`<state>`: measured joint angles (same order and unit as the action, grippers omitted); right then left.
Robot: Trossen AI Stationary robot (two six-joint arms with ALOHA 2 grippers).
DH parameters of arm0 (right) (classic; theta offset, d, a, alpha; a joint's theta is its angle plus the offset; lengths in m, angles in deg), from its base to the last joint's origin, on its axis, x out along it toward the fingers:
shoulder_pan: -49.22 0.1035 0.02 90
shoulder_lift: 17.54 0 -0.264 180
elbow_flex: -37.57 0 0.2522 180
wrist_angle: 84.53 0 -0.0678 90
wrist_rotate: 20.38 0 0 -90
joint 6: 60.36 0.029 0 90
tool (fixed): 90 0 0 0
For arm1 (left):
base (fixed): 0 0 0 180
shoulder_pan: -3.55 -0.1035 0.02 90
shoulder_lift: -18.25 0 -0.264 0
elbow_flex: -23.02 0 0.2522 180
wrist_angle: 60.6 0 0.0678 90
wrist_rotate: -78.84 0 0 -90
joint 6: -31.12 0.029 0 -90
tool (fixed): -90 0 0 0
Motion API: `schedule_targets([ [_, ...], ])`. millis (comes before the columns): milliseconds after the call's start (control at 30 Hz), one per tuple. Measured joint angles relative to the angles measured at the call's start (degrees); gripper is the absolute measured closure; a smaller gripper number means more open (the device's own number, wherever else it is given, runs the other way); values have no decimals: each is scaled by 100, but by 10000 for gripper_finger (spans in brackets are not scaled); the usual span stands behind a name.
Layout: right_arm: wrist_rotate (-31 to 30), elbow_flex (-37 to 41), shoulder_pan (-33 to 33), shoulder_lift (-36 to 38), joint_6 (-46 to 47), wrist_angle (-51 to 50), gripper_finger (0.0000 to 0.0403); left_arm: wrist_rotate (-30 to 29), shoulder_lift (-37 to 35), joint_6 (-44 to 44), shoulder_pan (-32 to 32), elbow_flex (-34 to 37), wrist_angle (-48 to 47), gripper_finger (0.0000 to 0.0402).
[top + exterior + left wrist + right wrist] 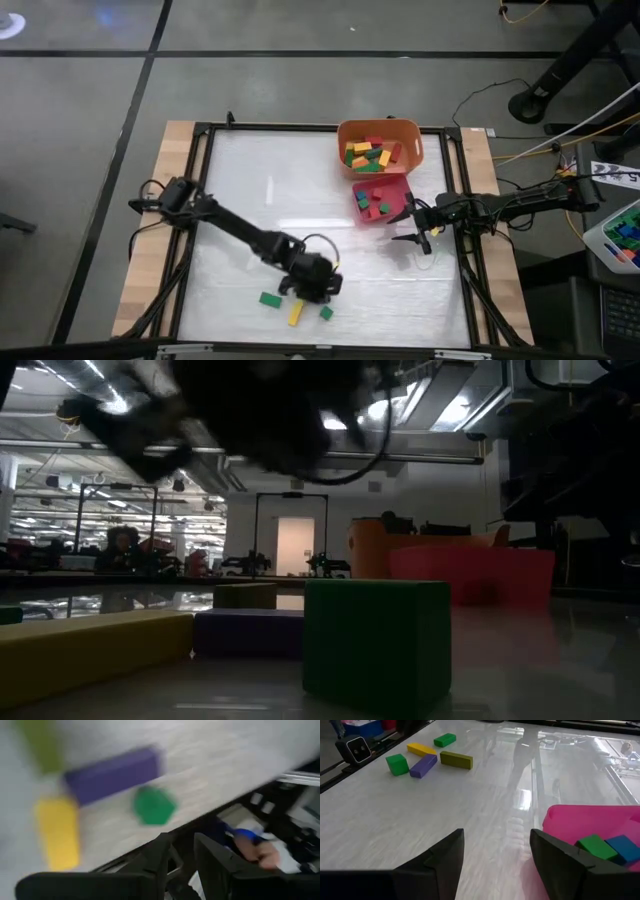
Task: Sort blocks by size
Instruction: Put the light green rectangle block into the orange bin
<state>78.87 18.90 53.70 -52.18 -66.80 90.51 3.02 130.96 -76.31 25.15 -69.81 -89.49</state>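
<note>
Near the table's front edge a green block (pixel 270 299), a yellow bar (pixel 297 313) and a green cube (pixel 326 313) lie flat. The left wrist view also shows a purple bar (pixel 112 775) and an olive bar (pixel 42 745) beside them. My left gripper (pixel 318 285) hovers above this group, its fingers a narrow gap apart and empty. My right gripper (pixel 495 855) is open and empty, beside the near-right side of the pink tray (pixel 400 182). The tray holds small cubes (pixel 375 200), and the orange bin (pixel 412 130) holds bars (pixel 368 153).
The bin and the tray stand at the table's far right. The white surface (pixel 260 190) between them and the loose blocks bears nothing. A black frame (pixel 205 200) runs round the work area. A person's hand (pixel 262 851) shows beyond the table's near edge.
</note>
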Motion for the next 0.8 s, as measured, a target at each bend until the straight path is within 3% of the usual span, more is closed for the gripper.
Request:
schedule_targets([
  [133,0,0,-1,-1,9,-13,175,-150,0,-579,324,-2,-510,325],
  [333,0,0,1,-1,13,-48,175,-983,0,-879,666,0,-677,314],
  [500,0,0,1,-1,13,-107,175,-1422,0,-396,757,0,-676,294],
  [800,2,0,1,1,15,-179,175,-1500,83,395,561,0,-1169,222],
])
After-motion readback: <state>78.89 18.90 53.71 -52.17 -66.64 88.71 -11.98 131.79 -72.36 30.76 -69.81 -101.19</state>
